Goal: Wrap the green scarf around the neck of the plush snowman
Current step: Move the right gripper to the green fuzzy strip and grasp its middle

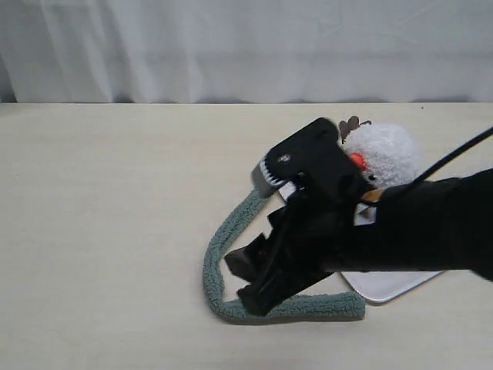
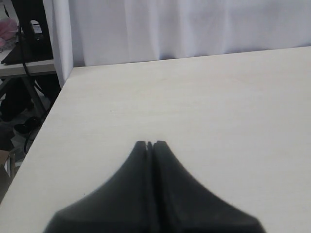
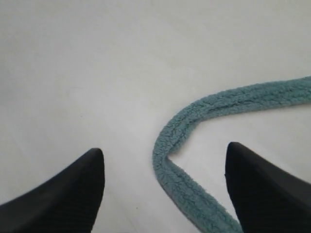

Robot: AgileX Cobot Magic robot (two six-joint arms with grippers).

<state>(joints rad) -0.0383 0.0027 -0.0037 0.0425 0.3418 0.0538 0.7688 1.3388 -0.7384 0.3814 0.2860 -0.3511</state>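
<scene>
Right gripper point(image 1: 250, 281) hung spread wide over the near-left part of the table point(image 1: 108, 231), holding nothing. The arm reached in from the right, crossing in front of the plush snowman point(image 1: 389, 150).

The green scarf point(image 1: 214, 262) lay flat on the table in a loose U. One limb ran up and back toward the snowman and vanished under the wrist. The other ran along the front edge to a rounded end beside the white tray point(image 1: 397, 287). The bend of the U pointed away from the snowman, to the left.

In the right wrist view the bend of the scarf point(image 3: 167, 145) sat between the two open fingers point(image 3: 77, 194) and showed no contact with either. So the scarf was directly below that gripper and roughly centred in the gap. At that spot the strip doubled back on itself, so its long axis had no single heading there. One limb crossed toward the far finger and the other trailed off past it.

The snowman sat at the back right, its head partly behind the arm and its orange nose showing. The snowman's neck was hidden behind the arm, so I could not judge how near the scarf ran to it.

Left gripper point(image 2: 149, 143) was pressed together and empty over bare table, with no scarf or toy in its view. It did not show in the exterior view.

Judgement: the right arm was plainly the nearer one. A straight drop and close looked likely to catch the bend. The haul would then go back and right toward the snowman.
</scene>
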